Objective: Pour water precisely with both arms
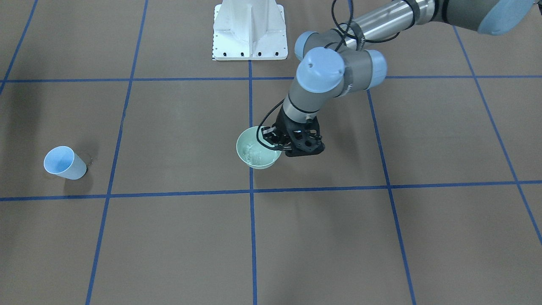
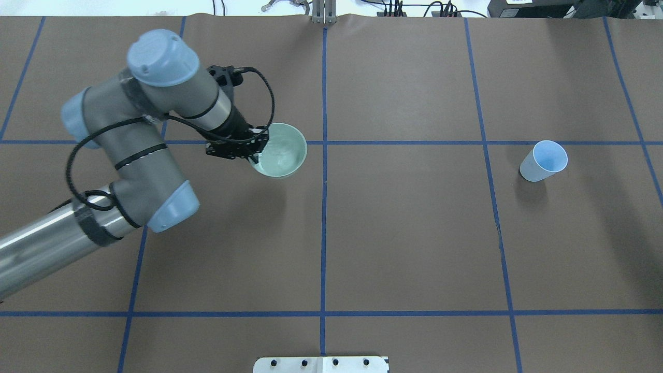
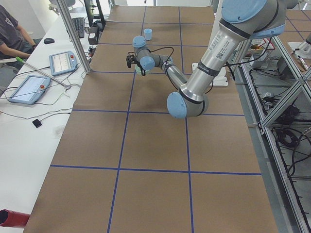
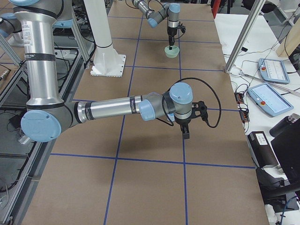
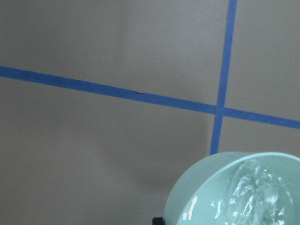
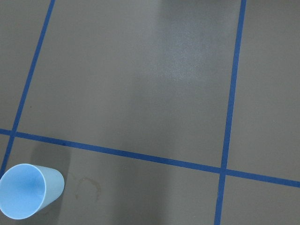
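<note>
A pale green bowl (image 2: 282, 150) sits left of the table's centre line, with water (image 5: 253, 192) glinting and rippling inside it. My left gripper (image 2: 255, 149) is shut on the bowl's near-left rim, and the arm reaches in over it from the left. In the front view the same bowl (image 1: 253, 154) is beside the left gripper (image 1: 277, 142). An upright, empty-looking light blue cup (image 2: 544, 160) stands alone far to the right. My right gripper (image 4: 186, 133) shows only in the exterior right view, low over the table; whether it is open or shut I cannot tell. Its wrist camera sees the cup (image 6: 28, 190) at lower left.
The white pedestal (image 1: 250, 29) stands at the robot's side of the table. Blue tape lines (image 2: 323, 228) grid the brown surface. A faint ring stain (image 6: 86, 187) lies beside the cup. A person (image 3: 9, 34) sits at a side bench with control tablets (image 3: 62, 62).
</note>
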